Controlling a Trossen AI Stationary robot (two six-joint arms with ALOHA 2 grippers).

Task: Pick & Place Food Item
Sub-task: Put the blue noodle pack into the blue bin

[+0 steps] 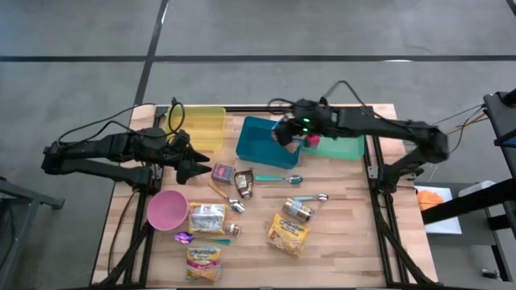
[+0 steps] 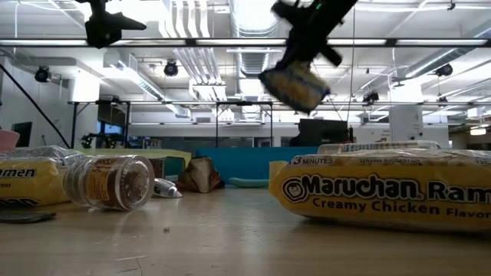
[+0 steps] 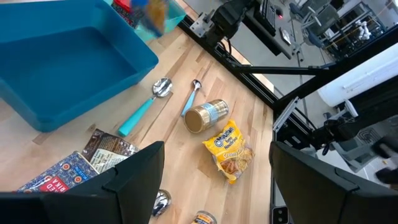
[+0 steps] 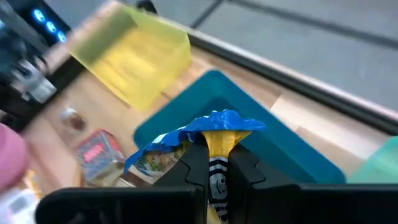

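My right gripper (image 4: 216,171) is shut on a blue and yellow food packet (image 4: 186,140). It holds the packet in the air over the blue bin (image 1: 256,147) at the far middle of the table. In the low view the packet (image 2: 295,86) hangs high above the tabletop. My left gripper (image 1: 196,163) waits open on the left, near the yellow bin (image 1: 203,127), with nothing between its fingers (image 3: 134,174). My right gripper pinches the packet's bunched yellow part (image 4: 219,144), just under its crumpled blue edge, between its two fingers (image 4: 193,165). The fingers slant downward from the table's right. The packet hangs below them, tilted and clear of the bin and the table.
A teal bin (image 1: 347,147) stands right of the blue one. Nearer lie a pink bowl (image 1: 167,209), ramen packets (image 1: 288,235) (image 1: 207,217) (image 1: 204,263), a jar (image 1: 298,211), two teal-handled spoons (image 1: 280,179) (image 1: 310,198) and small snack packs (image 1: 223,172) (image 1: 244,183).
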